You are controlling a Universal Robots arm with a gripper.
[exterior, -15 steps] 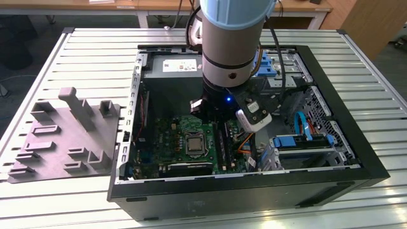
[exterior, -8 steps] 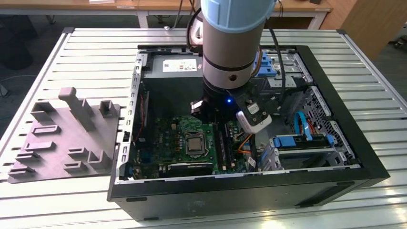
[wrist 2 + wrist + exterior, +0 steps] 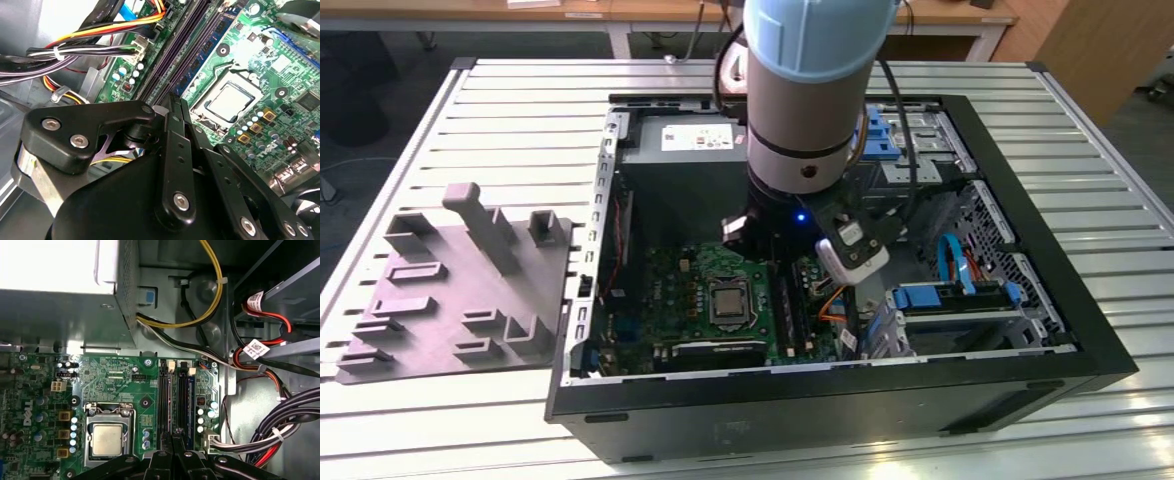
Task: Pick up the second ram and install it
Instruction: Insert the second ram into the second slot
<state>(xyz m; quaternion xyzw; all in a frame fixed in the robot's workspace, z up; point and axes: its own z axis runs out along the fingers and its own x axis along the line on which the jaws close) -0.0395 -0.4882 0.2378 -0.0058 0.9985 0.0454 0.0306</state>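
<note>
My arm (image 3: 803, 90) reached down from the top centre of the exterior view into the open computer case (image 3: 854, 400) on the slatted table (image 3: 520, 100). Inside lay the green motherboard (image 3: 115, 375). The blue ram stick (image 3: 189, 400) stood in a slot, lower centre of the first wrist view, just beside my gripper (image 3: 176, 435), which was clenched with nothing in it. A white printed tag (image 3: 256, 346) showed at that frame's right.

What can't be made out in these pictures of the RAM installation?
Exterior view: RAM slots, partly behind the arm.
Second wrist view: whatever the gripper carries, masked by its own black linkage.
First wrist view: one end of the blue ram stick, behind the gripper; whether it is latched is too small to tell.
</note>
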